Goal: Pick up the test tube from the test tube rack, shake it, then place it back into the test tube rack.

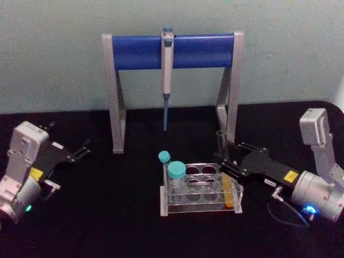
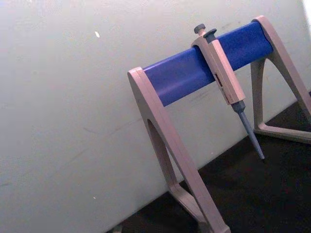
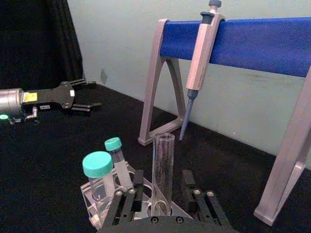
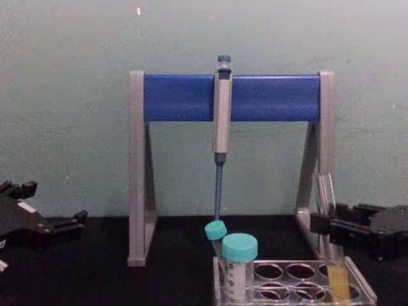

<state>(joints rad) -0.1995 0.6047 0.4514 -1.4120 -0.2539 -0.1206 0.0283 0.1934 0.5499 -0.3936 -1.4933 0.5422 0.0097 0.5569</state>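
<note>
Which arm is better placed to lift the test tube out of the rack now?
The right. Its pincer already straddles the test tube, which stands in the test tube rack. The left pincer sits open, far off at the table's left.

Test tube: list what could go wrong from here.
1. The test tube is uncapped with yellow liquid low inside; hard shaking could spill it.
2. The right gripper has open fingers either side of the tube, which stands in the test tube rack; an off-centre close could tilt it.
3. The pipette stand leg rises just behind the tube; a careless lift or shake might knock it.
The left gripper is parked far left.
</note>
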